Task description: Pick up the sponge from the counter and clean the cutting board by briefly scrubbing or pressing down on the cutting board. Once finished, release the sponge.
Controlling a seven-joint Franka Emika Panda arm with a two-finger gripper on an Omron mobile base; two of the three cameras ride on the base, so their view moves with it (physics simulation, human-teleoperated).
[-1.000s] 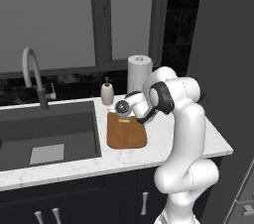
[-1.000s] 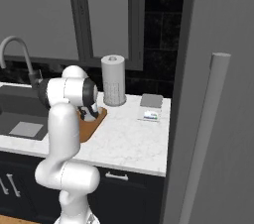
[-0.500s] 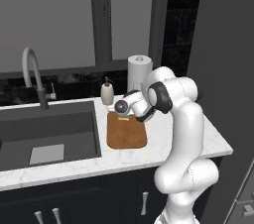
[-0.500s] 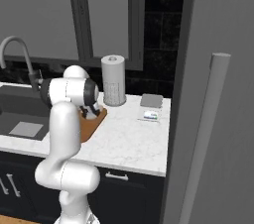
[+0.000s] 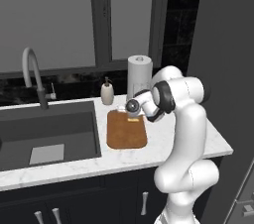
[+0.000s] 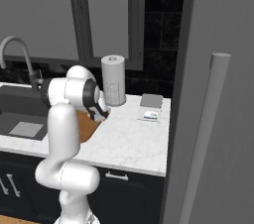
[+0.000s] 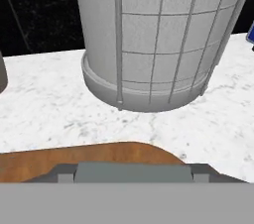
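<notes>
Here the fingers [image 5: 133, 117] clamp the sponge [image 7: 133, 172] against the cutting board's [image 5: 126, 131] far edge

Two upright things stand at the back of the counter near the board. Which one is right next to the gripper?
The tall white paper towel roll in its wire holder, behind the cutting board's far edge by the gripper. The small soap bottle stands further off, towards the sink.

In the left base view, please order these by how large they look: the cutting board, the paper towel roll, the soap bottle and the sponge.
1. cutting board, largest.
2. paper towel roll, clearly smaller, though it stands farther back.
3. soap bottle.
4. sponge at the gripper, smallest; the hand hides most of it, so its place below the bottle is unsure.
</notes>
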